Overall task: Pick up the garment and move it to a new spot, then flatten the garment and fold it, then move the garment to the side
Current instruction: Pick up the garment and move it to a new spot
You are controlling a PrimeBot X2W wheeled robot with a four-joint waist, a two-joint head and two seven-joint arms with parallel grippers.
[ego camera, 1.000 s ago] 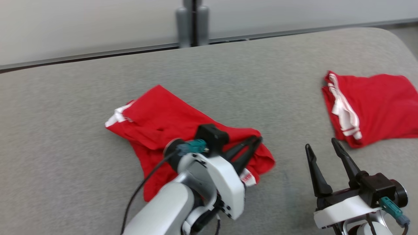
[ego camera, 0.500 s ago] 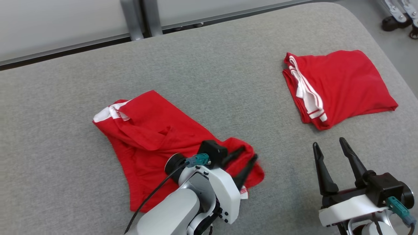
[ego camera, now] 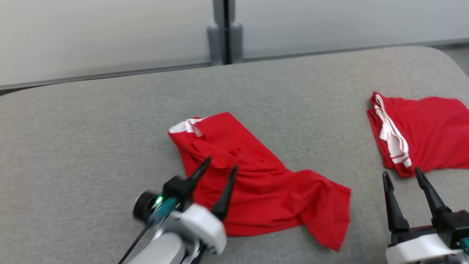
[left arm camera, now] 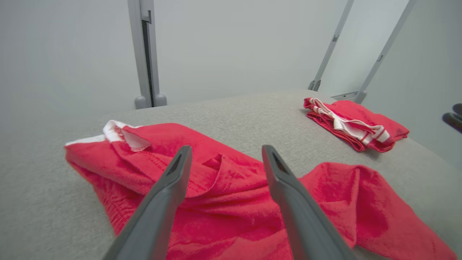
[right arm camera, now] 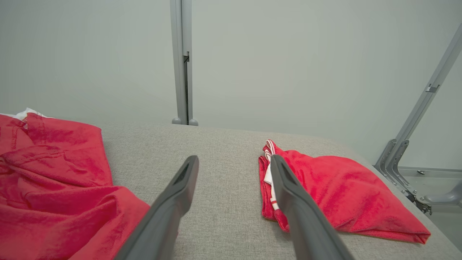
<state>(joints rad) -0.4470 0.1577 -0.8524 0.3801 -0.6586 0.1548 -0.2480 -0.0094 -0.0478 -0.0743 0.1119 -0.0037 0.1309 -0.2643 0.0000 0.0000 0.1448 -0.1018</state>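
Head view: garment lies on the table left of the folded pile, long axis slanting toward it, left gripper, jaws apart, over the end farthest from that pile; left wrist view: cloth directly beneath and ahead; right wrist view: right gripper, jaws apart, faces the pile, so the left arm looks nearer.

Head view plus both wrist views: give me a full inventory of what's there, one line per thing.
rumpled garment: one, red with white trim, middle of the table
folded garment: one, red with a white striped band, table's right side
table: one, grey fabric top, under both garments
post: one, grey, upright behind the table's far edge
frame struts: two, grey metal, slanting up beyond the table's right end
left gripper: one, dark fingers, open, over the rumpled garment's left part
right gripper: one, dark fingers, open, lower right, just short of the folded garment
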